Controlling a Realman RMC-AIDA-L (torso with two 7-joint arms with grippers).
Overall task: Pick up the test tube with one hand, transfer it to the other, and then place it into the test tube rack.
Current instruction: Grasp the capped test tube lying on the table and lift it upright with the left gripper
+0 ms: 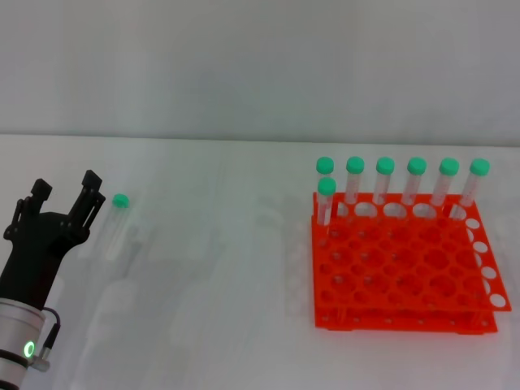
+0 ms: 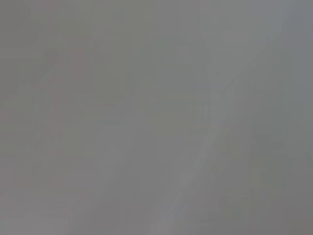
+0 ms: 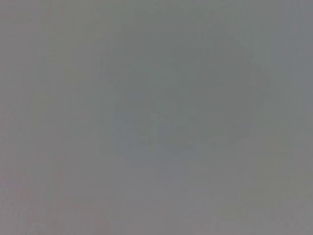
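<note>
A clear test tube with a green cap lies on the white table at the left. My left gripper is open and empty, its black fingers just left of the tube, apart from it. The orange-red test tube rack stands at the right with several green-capped tubes upright along its far row and one at its left end just in front of that row. My right gripper is out of view. Both wrist views show only plain grey.
The white table runs between the lying tube and the rack. A pale wall rises behind the table's far edge.
</note>
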